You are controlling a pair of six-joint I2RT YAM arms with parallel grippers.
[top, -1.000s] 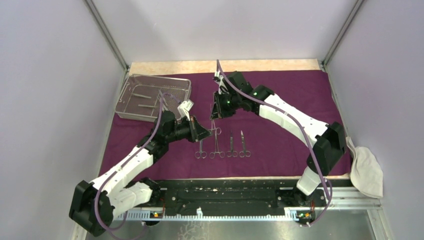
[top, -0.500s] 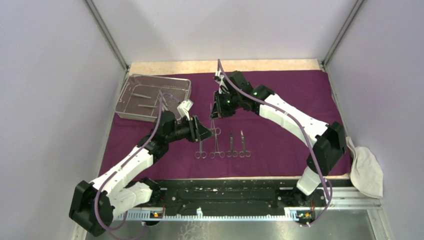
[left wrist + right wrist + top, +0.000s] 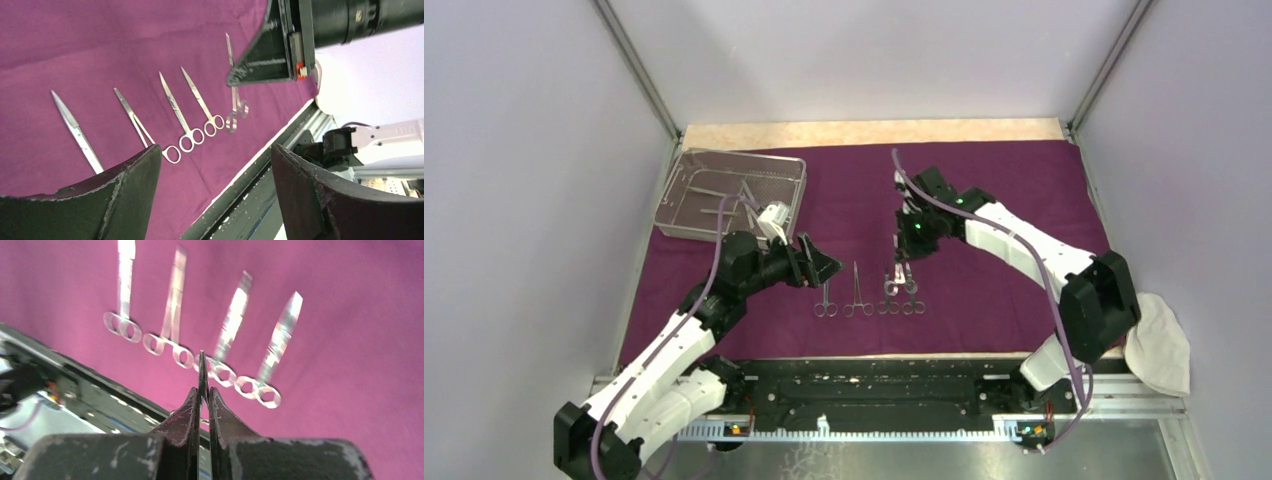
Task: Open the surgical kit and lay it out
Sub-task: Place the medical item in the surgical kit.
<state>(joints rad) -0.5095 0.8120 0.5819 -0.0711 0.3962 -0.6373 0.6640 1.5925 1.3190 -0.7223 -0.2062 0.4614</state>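
Observation:
The dark purple wrap point(image 3: 994, 190) lies spread flat over the table. Four steel scissor-like instruments point(image 3: 857, 292) lie side by side on it near the front, also seen in the left wrist view point(image 3: 177, 112) and the right wrist view point(image 3: 170, 305). My left gripper point(image 3: 822, 268) point(image 3: 215, 150) is open and empty, just left of and above the row's left end. My right gripper point(image 3: 906, 252) point(image 3: 202, 390) is shut on a thin steel instrument point(image 3: 202, 371) that hangs over the row's right end. The wire-mesh tray point(image 3: 674, 215) at the back left still holds a few instruments point(image 3: 714, 190).
A crumpled white cloth point(image 3: 1159, 345) lies off the wrap's front right corner. The black mounting rail point(image 3: 874, 385) runs along the near edge just below the instrument rings. Grey walls close in both sides.
My left gripper has opened and drawn back slightly from the instrument my right gripper now holds. The right arm has swung right and toward the front, carrying its instrument over the row's right end.

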